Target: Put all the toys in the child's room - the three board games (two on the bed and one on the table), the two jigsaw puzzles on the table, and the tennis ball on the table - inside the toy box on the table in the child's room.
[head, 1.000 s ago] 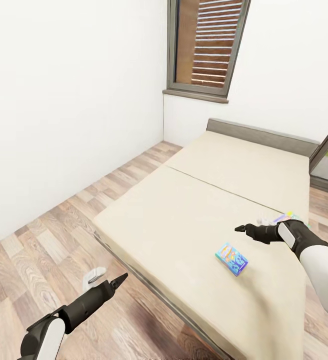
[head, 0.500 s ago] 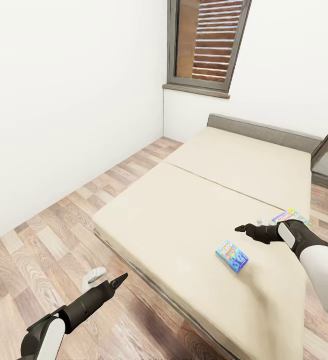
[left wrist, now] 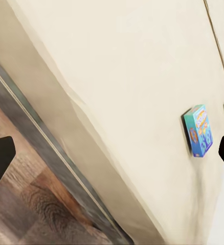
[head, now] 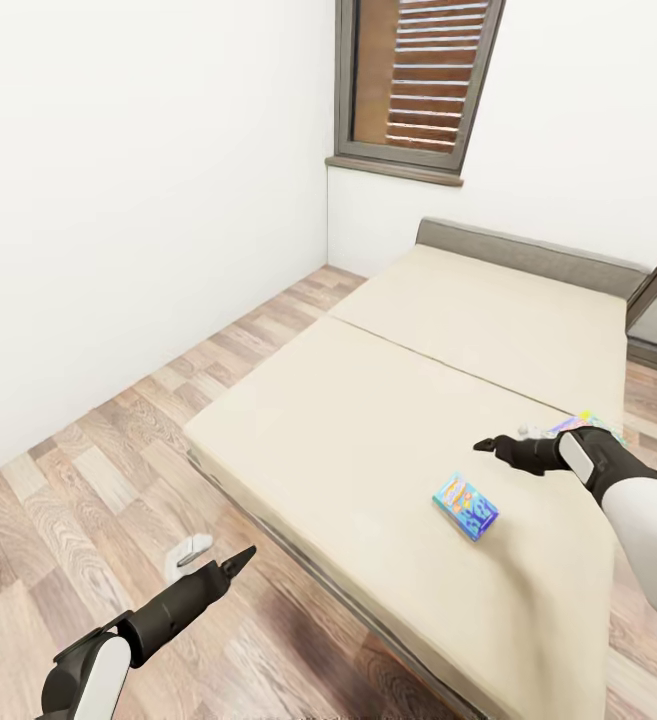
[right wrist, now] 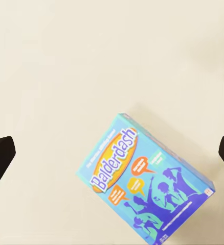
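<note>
A mostly blue board game [head: 465,506] lies flat on the beige mattress of the bed [head: 388,420], near its right side. In the right wrist view its lid [right wrist: 142,184] reads "Balderdash". My right gripper [head: 486,443] hovers open above the mattress, just beyond and right of that box, with nothing between its fingers [right wrist: 0,155]. A second colourful board game [head: 580,424] lies further right, partly hidden behind my right forearm. My left gripper [head: 240,558] hangs open over the wood floor beside the bed's front corner. From its wrist view the blue box [left wrist: 199,130] shows far along the mattress.
The small white piece near the left gripper is part of the gripper itself. The grey headboard [head: 528,252] stands against the far wall under a dark-framed window [head: 413,85]. A white wall runs along the left.
The whole picture has shifted slightly, so the camera has moved a little relative to the bed. Both arms keep their pose and both grippers stay open.
</note>
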### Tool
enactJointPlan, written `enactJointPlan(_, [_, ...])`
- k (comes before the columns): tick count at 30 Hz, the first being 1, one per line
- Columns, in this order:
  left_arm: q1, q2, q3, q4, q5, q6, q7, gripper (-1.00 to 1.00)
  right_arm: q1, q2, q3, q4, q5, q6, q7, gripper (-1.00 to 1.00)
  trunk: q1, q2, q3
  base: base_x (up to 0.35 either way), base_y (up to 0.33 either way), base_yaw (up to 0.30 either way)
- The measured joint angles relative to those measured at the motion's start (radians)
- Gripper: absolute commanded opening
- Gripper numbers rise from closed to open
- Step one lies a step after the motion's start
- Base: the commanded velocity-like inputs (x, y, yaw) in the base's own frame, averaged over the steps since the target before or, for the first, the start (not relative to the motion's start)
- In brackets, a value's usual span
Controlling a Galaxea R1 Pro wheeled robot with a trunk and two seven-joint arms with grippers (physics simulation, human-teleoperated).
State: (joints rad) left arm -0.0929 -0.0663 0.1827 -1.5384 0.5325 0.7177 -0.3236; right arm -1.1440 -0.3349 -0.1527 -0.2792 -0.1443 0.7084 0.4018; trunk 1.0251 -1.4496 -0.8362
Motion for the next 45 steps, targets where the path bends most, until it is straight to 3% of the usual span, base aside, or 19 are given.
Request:
enactJointPlan(15, [-0.001,0.0,0.0,0.0,0.0,0.0,-0.001,1.0,-0.034,0.009,0.0,0.002,-0.003,0.001,-0.07,1.0,0.0,0.0,-0.024,0.0,0.0,0.0])
enactJointPlan(31, [-0.002,0.0,0.0,0.002,0.0,0.0,0.001,1.0,-0.075,0.011,0.0,0.0,-0.005,-0.004,-0.082,1.0,0.0,0.0,-0.05,0.0,0.0,0.0])
enactJointPlan(45, [-0.003,-0.001,0.0,0.004,-0.001,0.0,0.003,1.0,-0.07,0.021,-0.002,0.004,-0.005,-0.022,-0.074,1.0,0.0,0.0,-0.073,0.0,0.0,0.0])
